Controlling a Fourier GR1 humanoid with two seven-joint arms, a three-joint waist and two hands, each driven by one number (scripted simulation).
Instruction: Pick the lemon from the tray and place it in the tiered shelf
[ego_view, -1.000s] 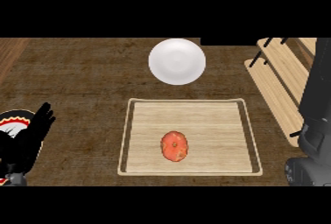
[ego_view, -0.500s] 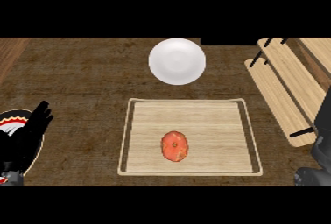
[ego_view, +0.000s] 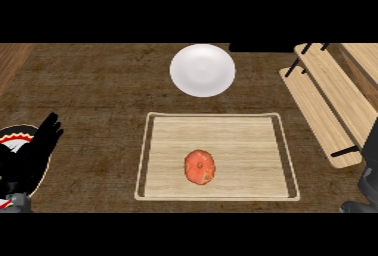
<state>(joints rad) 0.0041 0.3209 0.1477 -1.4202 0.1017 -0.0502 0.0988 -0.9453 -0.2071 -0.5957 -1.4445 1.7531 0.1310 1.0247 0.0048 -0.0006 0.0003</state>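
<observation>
An orange-red, lemon-shaped fruit (ego_view: 200, 167) lies on the wooden tray (ego_view: 244, 140), a little left of the middle and toward its near edge. The tiered shelf (ego_view: 325, 102), made of light wood slats on black posts, stands at the right, beyond the tray's right rim. My left hand (ego_view: 28, 162) rests open at the lower left edge with its fingers up, well left of the tray. Only a dark sliver of my right hand (ego_view: 366, 192) shows at the lower right corner, below the shelf's near end and away from the fruit.
A white plate (ego_view: 202, 70) sits on the dark wooden counter just beyond the tray's far rim. Bare counter lies between the tray and my left hand, and a narrow strip separates the tray from the shelf.
My right arm has drawn back toward the lower right corner, uncovering more of the shelf's near end. The fruit, the tray and my left hand have stayed put.
</observation>
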